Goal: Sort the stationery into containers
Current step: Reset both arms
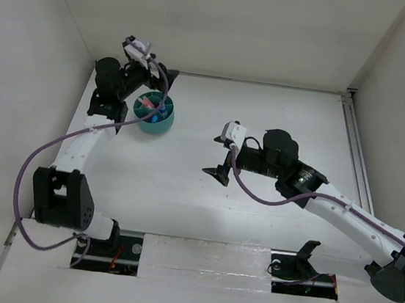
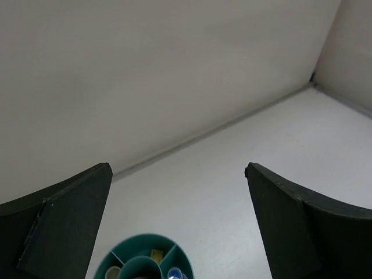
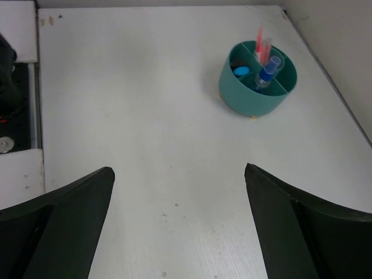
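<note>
All stationery in view stands in the tub (image 3: 250,100) at the counter's (image 3: 145,116) far-left corner, pens (image 3: 261,43) and marker (image 3: 268,70) included, and both hands gape empty — left hand (image 2: 177,174) just above the tub, right hand (image 3: 179,174) mid-counter — so sorting looks done.

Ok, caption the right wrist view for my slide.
Open right gripper faces the teal tub, pens standing inside, across the white table.
</note>
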Controlling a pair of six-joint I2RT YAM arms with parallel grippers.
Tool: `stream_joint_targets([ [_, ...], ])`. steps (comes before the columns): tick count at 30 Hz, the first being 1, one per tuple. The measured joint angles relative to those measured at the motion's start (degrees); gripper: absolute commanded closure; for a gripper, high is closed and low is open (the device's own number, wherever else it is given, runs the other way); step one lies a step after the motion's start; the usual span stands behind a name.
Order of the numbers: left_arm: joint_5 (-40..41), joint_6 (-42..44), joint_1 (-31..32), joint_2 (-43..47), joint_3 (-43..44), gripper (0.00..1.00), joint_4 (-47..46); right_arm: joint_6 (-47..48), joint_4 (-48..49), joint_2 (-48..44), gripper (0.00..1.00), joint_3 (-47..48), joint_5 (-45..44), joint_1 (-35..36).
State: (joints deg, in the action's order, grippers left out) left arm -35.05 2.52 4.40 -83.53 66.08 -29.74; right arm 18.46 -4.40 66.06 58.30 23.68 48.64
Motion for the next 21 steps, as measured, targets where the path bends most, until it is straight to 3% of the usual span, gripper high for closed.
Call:
stream_joint_targets([
  [7, 16.61, -7.10, -0.02, 14.01, 12.48, 0.01, 13.90, -6.51, -4.76, -4.04, 0.00, 4.35, -14.10, 0.07],
  [10, 24.20, -10.36, -0.02, 22.77, 13.46, 0.01, 20.50, -9.51, -8.26, -7.61, 0.00, 8.04, -21.75, 0.07],
  [18, 39.36, -15.50, -0.52, 49.40, 2.43, 0.01, 31.87, -15.34, -19.19, -18.05, 0.00, 11.65, -42.60, 0.07],
  [21, 42.42, -16.68, -0.57, 54.55, -2.38, 0.01, 34.62, -17.03, -24.15, -20.87, 0.00, 12.00, -48.83, 0.07],
])
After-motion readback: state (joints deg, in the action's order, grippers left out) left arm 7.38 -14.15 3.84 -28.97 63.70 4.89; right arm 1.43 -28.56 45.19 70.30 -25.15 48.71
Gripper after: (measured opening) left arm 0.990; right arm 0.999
